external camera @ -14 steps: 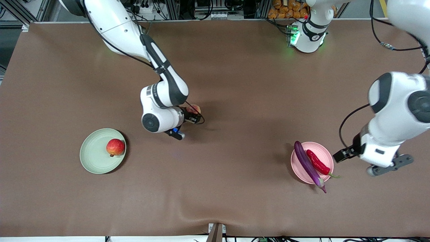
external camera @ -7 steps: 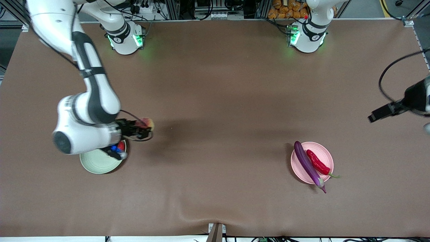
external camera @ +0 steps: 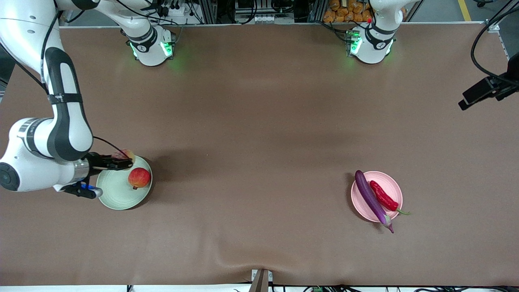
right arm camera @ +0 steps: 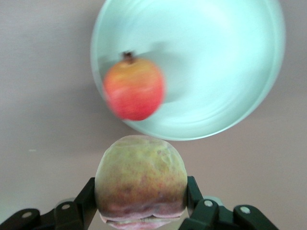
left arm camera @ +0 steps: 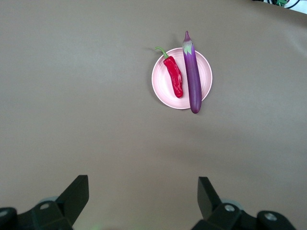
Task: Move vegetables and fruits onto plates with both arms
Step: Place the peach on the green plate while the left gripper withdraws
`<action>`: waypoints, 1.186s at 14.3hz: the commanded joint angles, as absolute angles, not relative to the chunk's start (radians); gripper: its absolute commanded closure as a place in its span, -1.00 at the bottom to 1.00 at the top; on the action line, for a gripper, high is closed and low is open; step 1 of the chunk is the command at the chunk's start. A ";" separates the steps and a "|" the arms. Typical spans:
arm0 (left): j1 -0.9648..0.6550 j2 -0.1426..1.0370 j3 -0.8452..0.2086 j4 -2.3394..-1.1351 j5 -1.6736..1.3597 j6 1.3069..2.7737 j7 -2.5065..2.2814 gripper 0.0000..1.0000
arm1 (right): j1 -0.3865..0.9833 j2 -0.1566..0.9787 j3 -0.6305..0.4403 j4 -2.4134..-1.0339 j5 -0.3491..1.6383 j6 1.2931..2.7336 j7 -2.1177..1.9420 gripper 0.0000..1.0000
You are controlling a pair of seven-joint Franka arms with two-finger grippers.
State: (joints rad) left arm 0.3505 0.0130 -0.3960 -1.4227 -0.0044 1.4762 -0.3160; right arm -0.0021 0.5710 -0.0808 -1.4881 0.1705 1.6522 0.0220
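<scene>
My right gripper (external camera: 121, 161) is shut on the peach (external camera: 123, 154), holding it over the rim of the pale green plate (external camera: 115, 192); the peach shows low in the right wrist view (right arm camera: 140, 179). The red-yellow pomegranate-like fruit (external camera: 139, 177) lies on that plate, also in the right wrist view (right arm camera: 133, 88) on the green plate (right arm camera: 225, 72). The purple eggplant (external camera: 371, 199) and red chili pepper (external camera: 383, 196) lie on the pale pink plate (external camera: 395, 186), and show in the left wrist view: eggplant (left arm camera: 193, 76), chili (left arm camera: 173, 76), pink plate (left arm camera: 163, 96). My left gripper (left arm camera: 143, 191) is open and empty, high over the left arm's end of the table.
Both green-lit arm bases (external camera: 152, 46) (external camera: 369, 42) stand along the table edge farthest from the front camera. The left arm's black camera mount (external camera: 482, 91) shows at the view's edge. The brown table cover (external camera: 259, 121) is bare between the plates.
My right arm has carried the peach from the table's middle to over the green plate's rim. My left arm has risen away from the pink plate toward the view's edge.
</scene>
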 commanded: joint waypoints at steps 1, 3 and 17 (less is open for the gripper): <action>0.360 -0.017 -0.385 -1.450 -0.015 1.470 -0.252 -1.00 | -0.057 0.655 -0.061 -1.393 0.123 1.663 -0.093 0.92; 0.362 -0.026 -0.373 -1.450 -0.015 1.450 -0.219 -1.00 | -0.063 0.687 -0.061 -1.385 0.094 1.742 -0.147 0.91; 0.002 -0.132 -0.067 -1.592 0.066 1.457 -0.209 -1.00 | -0.034 0.446 -0.061 -1.423 0.052 1.743 -0.226 -1.00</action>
State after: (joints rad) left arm 0.0142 -0.1004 -0.0767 -1.5546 0.0473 1.4387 -0.2259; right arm -0.0648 0.6372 -0.0676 -1.3528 0.0722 1.8364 -0.2433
